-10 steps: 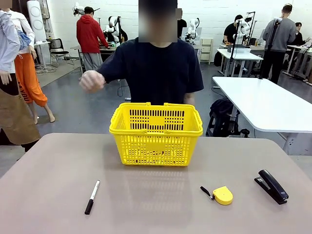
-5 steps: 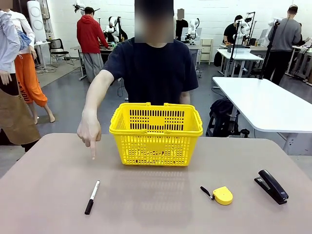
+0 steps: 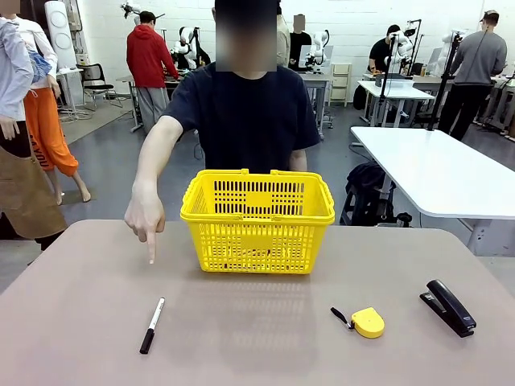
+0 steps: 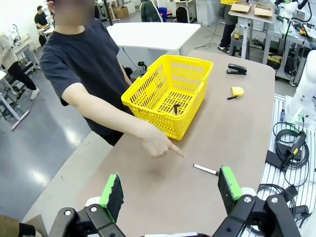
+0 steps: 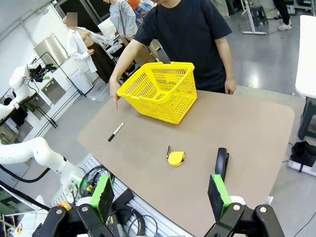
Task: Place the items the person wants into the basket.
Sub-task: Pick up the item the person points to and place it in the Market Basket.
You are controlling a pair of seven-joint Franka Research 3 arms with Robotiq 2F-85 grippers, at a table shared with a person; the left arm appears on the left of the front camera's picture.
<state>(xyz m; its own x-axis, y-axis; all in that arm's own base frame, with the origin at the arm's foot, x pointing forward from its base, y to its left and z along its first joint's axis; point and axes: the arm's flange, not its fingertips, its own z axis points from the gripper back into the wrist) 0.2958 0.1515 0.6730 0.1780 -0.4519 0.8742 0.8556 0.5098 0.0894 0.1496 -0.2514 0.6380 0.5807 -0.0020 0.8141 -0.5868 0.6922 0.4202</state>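
While hand (image 3: 145,215) points toward slim marker (image 3: 152,325) near latticed plastic basket (image 3: 257,241), left tool (image 4: 171,186), right tool (image 5: 160,196) gape released.

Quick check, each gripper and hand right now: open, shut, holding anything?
Left gripper: open, holding nothing.
Right gripper: open, holding nothing.
Person's pointing hand: index finger down, empty.

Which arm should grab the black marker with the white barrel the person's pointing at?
Left, probably. The black marker with white barrel lies on the robot's left side, left of the yellow plastic basket; the open left tool has it just ahead.
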